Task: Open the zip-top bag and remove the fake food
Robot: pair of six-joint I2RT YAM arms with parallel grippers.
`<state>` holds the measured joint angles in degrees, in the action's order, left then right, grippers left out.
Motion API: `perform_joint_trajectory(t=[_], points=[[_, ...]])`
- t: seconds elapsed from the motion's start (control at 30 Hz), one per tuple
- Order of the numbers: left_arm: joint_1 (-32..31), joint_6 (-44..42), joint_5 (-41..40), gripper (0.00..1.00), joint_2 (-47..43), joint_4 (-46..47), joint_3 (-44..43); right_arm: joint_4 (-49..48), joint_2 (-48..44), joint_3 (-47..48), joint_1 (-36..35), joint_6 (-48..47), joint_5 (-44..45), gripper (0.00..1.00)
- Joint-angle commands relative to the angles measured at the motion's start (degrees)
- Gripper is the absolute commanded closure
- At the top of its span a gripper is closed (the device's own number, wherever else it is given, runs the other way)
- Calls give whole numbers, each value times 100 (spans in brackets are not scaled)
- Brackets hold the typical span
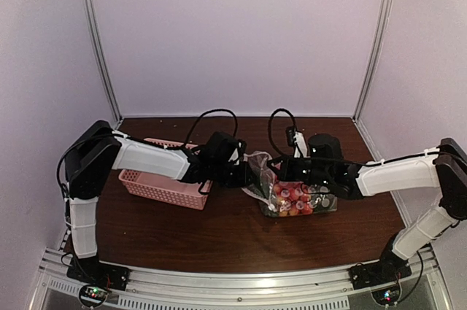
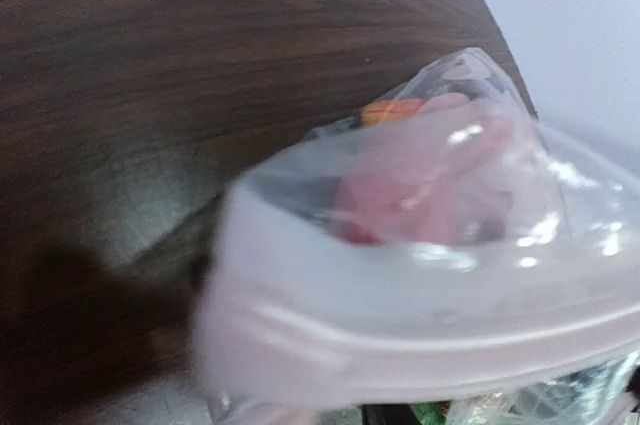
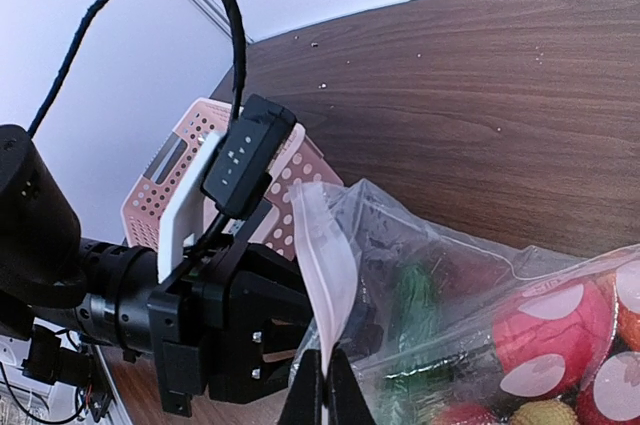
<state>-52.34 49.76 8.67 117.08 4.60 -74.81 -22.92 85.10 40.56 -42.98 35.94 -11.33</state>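
Blur mars the left wrist view: we see the zip-top bag (image 2: 420, 315) smeared against the lens, with the table and wall behind. The fingers of the left gripper (image 1: 246, 173) are hidden, so we cannot tell their grip. The right gripper (image 3: 325, 400) is cut off at the frame's bottom edge, with its dark tips pinched together on the bag's white strip. The bag lies mid-table (image 1: 219, 237) near the pink basket (image 1: 157, 182), with the fake food (image 1: 292, 199) inside. White marks on the camera housing (image 3: 240, 150) are too small to read.
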Motion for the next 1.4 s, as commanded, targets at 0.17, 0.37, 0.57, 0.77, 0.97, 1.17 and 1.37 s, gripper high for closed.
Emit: perform_joint_trajectory(t=[0.17,0.37,0.57,0.77,0.97,1.17,1.37], points=[[249,83,-781,68,21,-1064,79,-175,-210,-152,118,34,2,100],[172,-198,-622,62,-388,-214,371,-414,12,-236,117,131,-188,100],[14,-414,-321,61,-525,241,280,-585,150,-256,115,209,-313,100],[13,-223,-181,60,-149,267,19,-596,94,-252,115,202,-288,100],[13,-151,-132,53,273,290,-287,-588,57,-274,119,175,-282,100],[13,-78,-47,44,774,305,-641,-627,77,-333,119,175,-269,100],[13,-46,134,43,1228,290,-971,-602,92,-389,123,139,-232,100]])
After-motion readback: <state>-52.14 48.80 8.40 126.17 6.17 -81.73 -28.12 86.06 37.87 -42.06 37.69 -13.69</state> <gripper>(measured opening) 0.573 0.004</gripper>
